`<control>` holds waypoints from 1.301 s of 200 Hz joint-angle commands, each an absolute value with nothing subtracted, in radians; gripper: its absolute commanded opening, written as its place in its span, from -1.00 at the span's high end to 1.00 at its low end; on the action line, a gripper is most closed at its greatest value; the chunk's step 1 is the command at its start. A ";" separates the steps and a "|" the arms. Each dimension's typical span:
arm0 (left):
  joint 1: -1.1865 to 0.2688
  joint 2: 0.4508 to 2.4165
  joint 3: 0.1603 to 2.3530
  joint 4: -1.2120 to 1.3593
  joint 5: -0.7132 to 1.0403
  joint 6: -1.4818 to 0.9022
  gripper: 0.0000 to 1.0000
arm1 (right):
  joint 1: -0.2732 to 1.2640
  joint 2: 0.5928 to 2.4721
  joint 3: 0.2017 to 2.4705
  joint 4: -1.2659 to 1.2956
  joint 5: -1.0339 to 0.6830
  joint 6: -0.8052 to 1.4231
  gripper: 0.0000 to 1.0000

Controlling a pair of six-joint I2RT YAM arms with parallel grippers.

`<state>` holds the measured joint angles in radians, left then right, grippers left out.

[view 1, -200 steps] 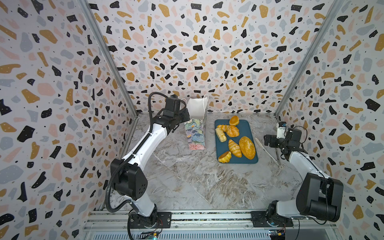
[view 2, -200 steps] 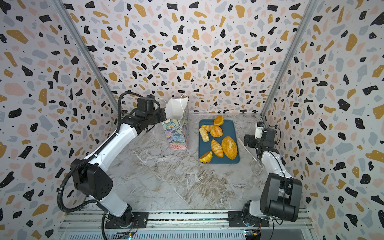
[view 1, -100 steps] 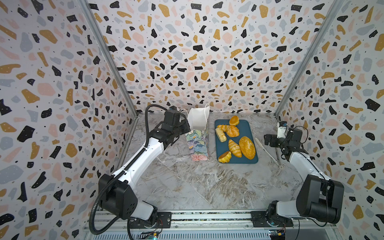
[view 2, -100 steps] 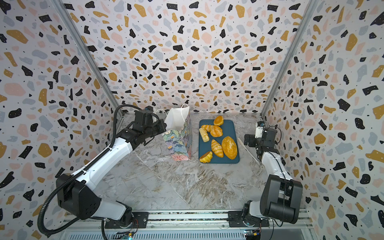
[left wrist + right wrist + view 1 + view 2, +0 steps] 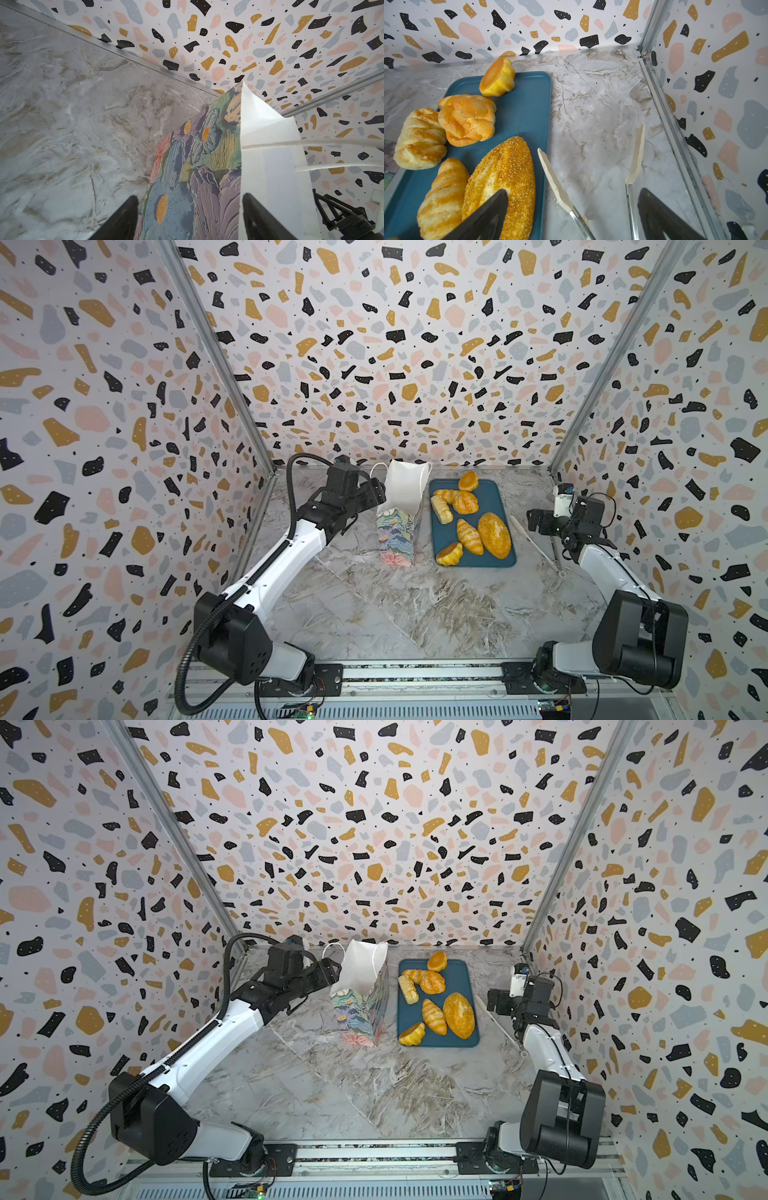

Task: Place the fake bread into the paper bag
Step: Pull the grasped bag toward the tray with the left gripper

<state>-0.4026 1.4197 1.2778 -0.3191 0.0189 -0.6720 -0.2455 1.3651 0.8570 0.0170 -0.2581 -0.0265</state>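
The paper bag [image 5: 398, 531] [image 5: 360, 1017] stands upright left of the tray, white lining and cord handles at its top. My left gripper [image 5: 376, 492] [image 5: 332, 973] is at the bag's upper left edge. Its jaws are open, and the bag's floral panel [image 5: 187, 166] lies between my left gripper's [image 5: 189, 197] fingers without being pinched. Several pieces of fake bread lie on the teal tray [image 5: 492, 497], among them a seeded oval loaf [image 5: 494, 534] [image 5: 504, 172], a croissant [image 5: 469, 536], a knotted bun [image 5: 467, 118] and a pale ridged loaf [image 5: 419, 139]. My right gripper [image 5: 536, 520] [image 5: 574, 192] stands open right of the tray.
Metal tongs [image 5: 536, 545] with cream tips [image 5: 636, 153] lie on the marble table between the tray and the right wall, under my right gripper. Patterned walls close the back and both sides. Open marble floor spreads in front of the bag and tray.
The left gripper brought the bag forward and more upright, then its jaws opened and let go of the bag's edge. The right arm has not moved.
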 commanded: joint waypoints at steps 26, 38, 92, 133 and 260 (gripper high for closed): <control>-0.407 1.386 1.353 -0.287 0.076 -0.659 -0.73 | -0.239 1.325 0.880 -0.018 -0.282 -0.018 -0.98; -0.408 1.386 1.374 -0.286 0.095 -0.652 -0.75 | -0.239 1.325 0.887 -0.024 -0.284 -0.016 -0.98; -0.408 1.436 1.479 -0.300 0.160 -0.548 -0.63 | -0.239 1.313 0.951 -0.103 -0.250 -0.032 -0.98; -0.407 1.474 1.523 -0.319 0.187 -0.474 -0.08 | -0.239 1.275 0.959 -0.174 -0.188 -0.071 -0.98; -0.397 1.461 1.560 -0.411 0.091 -0.331 0.34 | -0.249 1.245 0.874 -0.222 -0.001 -0.062 -0.98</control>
